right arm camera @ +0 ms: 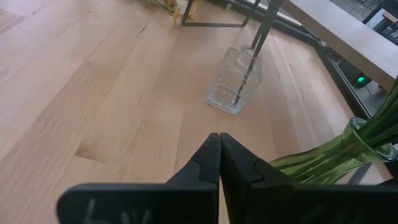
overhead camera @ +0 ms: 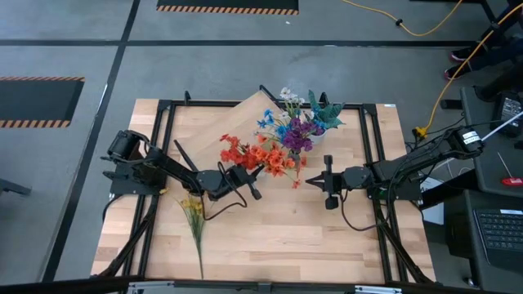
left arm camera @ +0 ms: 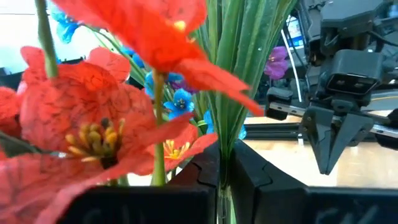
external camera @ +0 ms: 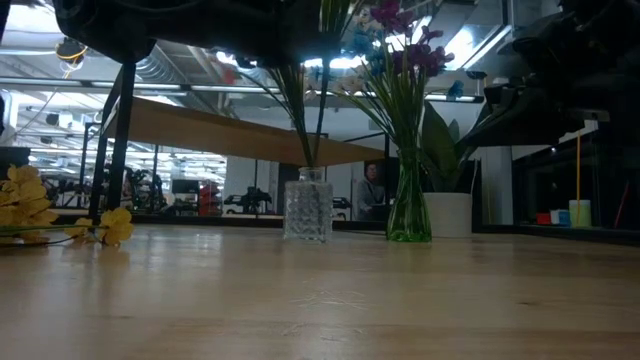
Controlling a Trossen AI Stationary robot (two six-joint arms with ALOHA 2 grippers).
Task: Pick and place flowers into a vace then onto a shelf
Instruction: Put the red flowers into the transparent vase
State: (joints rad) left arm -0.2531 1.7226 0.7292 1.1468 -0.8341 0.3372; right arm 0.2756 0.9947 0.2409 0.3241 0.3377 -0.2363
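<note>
The wood table carries a yellow spray, two glass vases and a shelf.

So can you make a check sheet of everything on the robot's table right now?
Surface: wood table, bare at the near middle.
Job's things: red flowers with stems in the clear vase; purple and blue flowers in the green vase; yellow flowers lying flat; shelf holds nothing seen.
Clutter: potted plant in a white pot.
Grippers: left gripper shut on the red flowers' stems; right gripper shut, holding nothing.
Cables: yellow cable on the floor.
Surroundings: a person far behind.
</note>
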